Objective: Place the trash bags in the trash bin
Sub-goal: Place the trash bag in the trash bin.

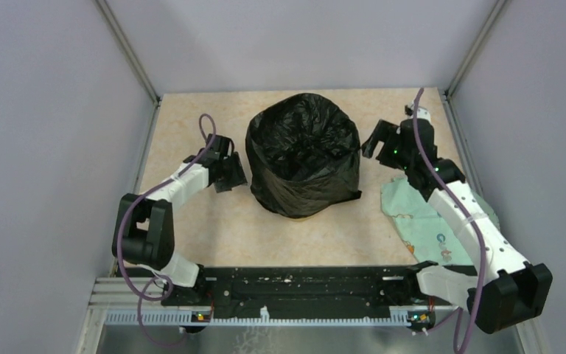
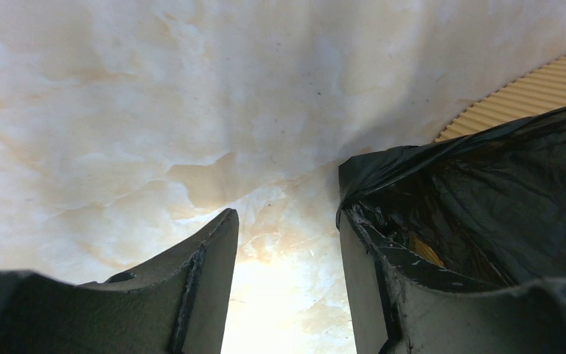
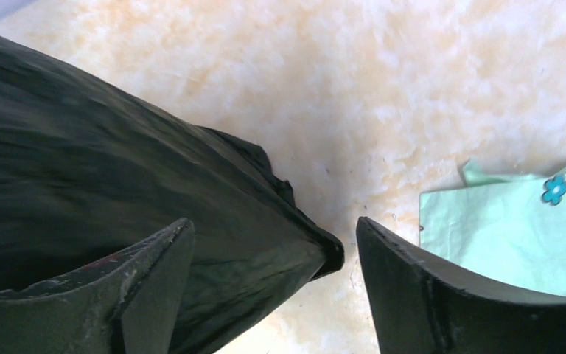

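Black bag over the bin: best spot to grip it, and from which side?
Probably the loose corner flap of the trash bag, low on its right side. Bring the right gripper in from the right, near the table: the flap juts free, while the rest lies close over the trash bin.

I see: trash bag (image 1: pixel 304 151) thin blk plastic, glossy, crinkled | trash bin (image 2: pixel 530 96) yellow plastic, ribbed, matt | table (image 1: pixel 214 228) marbled beige, smooth, matt | cloth (image 1: pixel 409 214) pale grn fabric, soft, matt
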Controlling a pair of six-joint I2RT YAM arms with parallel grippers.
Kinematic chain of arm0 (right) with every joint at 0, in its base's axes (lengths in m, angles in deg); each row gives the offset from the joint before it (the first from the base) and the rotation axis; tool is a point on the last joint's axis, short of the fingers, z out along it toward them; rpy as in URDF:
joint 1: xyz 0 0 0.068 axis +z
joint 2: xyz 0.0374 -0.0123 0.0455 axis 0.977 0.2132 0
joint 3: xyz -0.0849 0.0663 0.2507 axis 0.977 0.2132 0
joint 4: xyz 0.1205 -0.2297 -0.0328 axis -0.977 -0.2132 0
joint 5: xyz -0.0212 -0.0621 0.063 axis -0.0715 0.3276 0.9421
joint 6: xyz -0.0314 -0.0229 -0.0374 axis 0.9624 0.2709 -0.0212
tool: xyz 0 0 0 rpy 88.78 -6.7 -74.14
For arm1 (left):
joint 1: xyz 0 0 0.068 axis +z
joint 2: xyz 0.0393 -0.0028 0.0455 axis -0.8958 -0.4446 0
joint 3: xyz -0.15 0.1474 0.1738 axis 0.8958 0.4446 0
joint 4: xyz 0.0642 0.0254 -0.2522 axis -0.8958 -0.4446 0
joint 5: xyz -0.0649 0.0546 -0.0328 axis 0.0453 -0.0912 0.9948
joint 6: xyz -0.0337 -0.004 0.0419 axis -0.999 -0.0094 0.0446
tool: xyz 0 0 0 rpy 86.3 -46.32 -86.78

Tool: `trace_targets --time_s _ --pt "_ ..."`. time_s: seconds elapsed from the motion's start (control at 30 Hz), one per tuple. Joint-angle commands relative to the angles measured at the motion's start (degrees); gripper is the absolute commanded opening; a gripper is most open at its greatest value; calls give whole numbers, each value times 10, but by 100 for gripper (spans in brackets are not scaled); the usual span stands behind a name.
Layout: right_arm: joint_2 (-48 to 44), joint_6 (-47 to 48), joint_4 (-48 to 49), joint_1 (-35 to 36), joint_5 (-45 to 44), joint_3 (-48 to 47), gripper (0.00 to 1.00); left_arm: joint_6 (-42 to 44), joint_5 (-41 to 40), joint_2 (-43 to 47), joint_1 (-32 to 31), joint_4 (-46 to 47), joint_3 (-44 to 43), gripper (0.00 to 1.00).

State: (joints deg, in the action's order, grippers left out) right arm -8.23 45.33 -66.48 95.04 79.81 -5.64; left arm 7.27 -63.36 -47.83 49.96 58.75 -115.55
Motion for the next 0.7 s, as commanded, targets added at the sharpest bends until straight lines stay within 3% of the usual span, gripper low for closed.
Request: trace_targets --time_s 0.0,0.33,0.67 --pt "-8 46 -91 -2 4 -131 84 35 -39 50 11 -22 -40 62" --pt "103 95 -204 64 7 -413 93 56 -23 64 34 -26 -130 70" --pt "215 119 -272 124 10 -620 94 51 52 -64 70 -27 -347 73"
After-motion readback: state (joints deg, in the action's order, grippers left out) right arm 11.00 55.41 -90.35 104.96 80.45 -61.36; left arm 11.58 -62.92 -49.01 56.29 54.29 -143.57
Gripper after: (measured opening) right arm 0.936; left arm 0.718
